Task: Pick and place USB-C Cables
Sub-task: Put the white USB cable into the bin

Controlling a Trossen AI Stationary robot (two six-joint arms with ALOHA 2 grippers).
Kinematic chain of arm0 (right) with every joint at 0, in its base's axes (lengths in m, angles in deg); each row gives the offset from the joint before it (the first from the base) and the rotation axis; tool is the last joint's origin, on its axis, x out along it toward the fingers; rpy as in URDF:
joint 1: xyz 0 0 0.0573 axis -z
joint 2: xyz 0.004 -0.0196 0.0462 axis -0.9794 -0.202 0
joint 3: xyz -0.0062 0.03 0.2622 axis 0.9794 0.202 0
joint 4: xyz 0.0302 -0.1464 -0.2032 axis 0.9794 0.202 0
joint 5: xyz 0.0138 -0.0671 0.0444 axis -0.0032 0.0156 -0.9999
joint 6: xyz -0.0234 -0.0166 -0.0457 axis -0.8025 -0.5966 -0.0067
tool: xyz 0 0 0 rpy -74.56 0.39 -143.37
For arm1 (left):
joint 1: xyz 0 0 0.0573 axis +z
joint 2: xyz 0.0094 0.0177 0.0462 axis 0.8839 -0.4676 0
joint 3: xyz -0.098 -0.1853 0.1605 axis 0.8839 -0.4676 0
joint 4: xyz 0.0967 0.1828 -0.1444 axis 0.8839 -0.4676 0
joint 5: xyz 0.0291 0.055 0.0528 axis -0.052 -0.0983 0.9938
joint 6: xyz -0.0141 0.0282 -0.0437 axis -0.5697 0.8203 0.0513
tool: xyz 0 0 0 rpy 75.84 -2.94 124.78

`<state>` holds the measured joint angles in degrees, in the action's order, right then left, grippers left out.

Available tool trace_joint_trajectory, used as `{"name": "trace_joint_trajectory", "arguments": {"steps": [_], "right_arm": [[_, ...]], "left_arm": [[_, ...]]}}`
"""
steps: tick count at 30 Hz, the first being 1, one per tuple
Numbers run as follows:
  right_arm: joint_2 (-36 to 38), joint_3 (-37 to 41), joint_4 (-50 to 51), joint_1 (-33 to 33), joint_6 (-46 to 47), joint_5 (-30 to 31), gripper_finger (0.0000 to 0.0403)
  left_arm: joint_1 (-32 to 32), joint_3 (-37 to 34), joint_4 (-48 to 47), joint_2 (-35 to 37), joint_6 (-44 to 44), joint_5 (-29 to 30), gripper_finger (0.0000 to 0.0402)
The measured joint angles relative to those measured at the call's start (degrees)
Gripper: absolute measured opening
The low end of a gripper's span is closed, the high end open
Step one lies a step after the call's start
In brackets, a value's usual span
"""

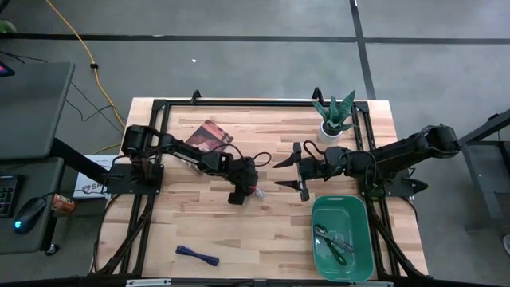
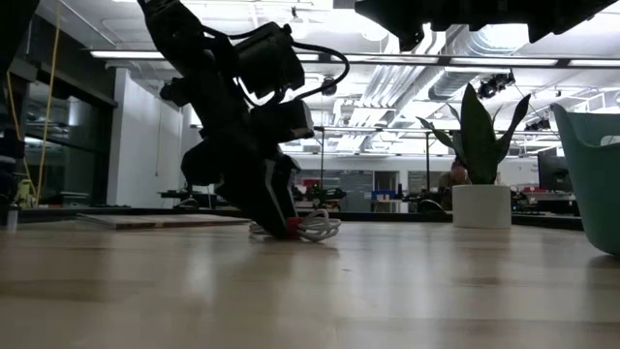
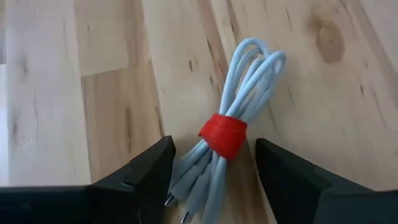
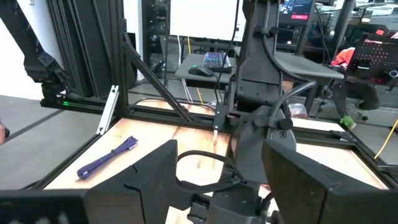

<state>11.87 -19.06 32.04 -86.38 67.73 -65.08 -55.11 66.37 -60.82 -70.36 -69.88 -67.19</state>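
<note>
The white USB-C cable with a red band (image 3: 224, 134) lies flat on the table near its middle (image 1: 256, 191). My left gripper (image 3: 211, 177) is open and low over it, pointing down, with one finger on each side of the bundle's plug end; I see no touch. In the low view its fingers (image 2: 276, 208) reach the tabletop beside the cable (image 2: 318, 229). My right gripper (image 1: 285, 172) is open and hovers just right of it, holding nothing. The dark blue cable (image 1: 198, 255) lies near the near edge (image 4: 109, 158). The green cable (image 1: 339, 251) and the silver-grey cable (image 1: 322, 232) lie in the green bin (image 1: 320, 209).
A brown-red booklet (image 1: 209, 135) lies toward the far left of the table, under the left arm. A potted plant (image 1: 335, 119) stands at the far right. The green bin sits at the near right corner (image 2: 593, 174). Bare wood lies between the blue cable and the bin.
</note>
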Motion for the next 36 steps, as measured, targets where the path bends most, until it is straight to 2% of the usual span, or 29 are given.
{"name": "trace_joint_trajectory", "arguments": {"steps": [5, 8, 11, 17, 21, 24, 27, 31, 34, 36], "right_arm": [[0.0, 0.0, 0.79, 0.0, 0.58, 0.0, 0.0224], [-0.04, 0.0, 1.01, 0.0, 1.05, 0.0, 0.0224], [-0.04, 0.0, 1.01, 0.0, 1.02, 0.0, 0.0224], [-0.04, 0.0, 1.2, 0.0, 0.79, 0.0, 0.0224], [-0.04, 0.0, 1.7, 0.0, 1.32, 0.01, 0.0224], [-0.04, 0.0, 2.75, 0.0, 2.16, 0.02, 0.0224], [-0.04, 0.0, 3.57, 0.0, 2.87, 0.02, 0.0224], [-0.09, 0.0, 4.31, 0.0, 4.56, 1.72, 0.0224], [-1.08, 0.0, 3.6, 0.01, 4.7, 5.1, 0.0224], [-2.45, 0.0, 1.37, 0.18, 4.79, 7.59, 0.0224]], "left_arm": [[-0.11, -0.05, -0.11, 0.02, -0.14, 1.29, 0.0207], [-0.11, 0.04, -1.75, 0.09, -0.8, 2.86, 0.0191], [-0.09, 0.06, -3.3, 0.14, -1.16, 3.48, 0.0152], [0.14, -0.34, -9.1, 3.51, -2.62, 5.57, 0.0019], [0.33, -0.72, -11.6, 9.55, -4.44, 9.07, 0.0017], [0.4, -3.28, -8.53, 16.26, -7.09, 10.68, 0.0007], [0.54, -8.74, 2.53, 22.91, -10.78, 11.28, 0.0005], [0.52, -19.45, 24.99, 30.35, -16.15, 13.32, 0.0003], [0.52, -26.4, 43.14, 31.46, -20.77, 14.43, 0.0002], [0.5, -29.19, 51.97, 30.9, -22.88, 14.61, 0.0002]]}}
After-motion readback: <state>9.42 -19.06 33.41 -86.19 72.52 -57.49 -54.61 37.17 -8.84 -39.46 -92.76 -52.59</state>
